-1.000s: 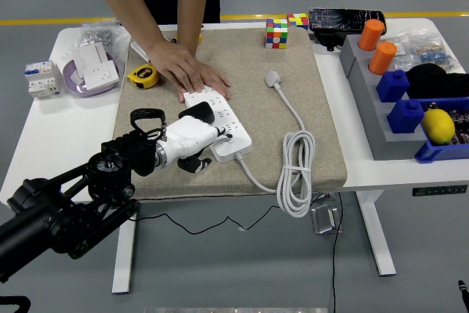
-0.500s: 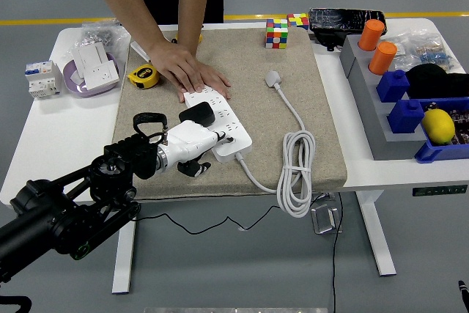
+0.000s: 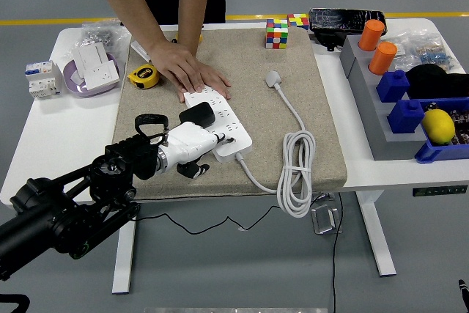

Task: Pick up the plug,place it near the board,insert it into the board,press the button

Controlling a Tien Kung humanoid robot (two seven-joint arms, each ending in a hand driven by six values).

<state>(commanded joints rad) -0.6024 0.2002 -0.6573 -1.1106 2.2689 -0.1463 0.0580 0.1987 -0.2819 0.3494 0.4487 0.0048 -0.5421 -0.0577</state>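
Worktop mat (image 3: 308,78): left hand (image 3: 192,143), fingers curled, touches power strip (image 3: 220,121); plug (image 3: 196,114) just beyond; person's hand (image 3: 192,75) pins strip.

A black plug (image 3: 196,114) sits upright in the white power strip (image 3: 220,124), near its middle. The strip lies flat and diagonal on the tan mat (image 3: 242,64), its white cable (image 3: 297,174) coiled off the strip's near end.

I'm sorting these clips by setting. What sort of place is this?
Probably a robotics lab or test workshop: a height-adjustable white table on a grey floor with a yellow line, a power strip, and blue parts bins.
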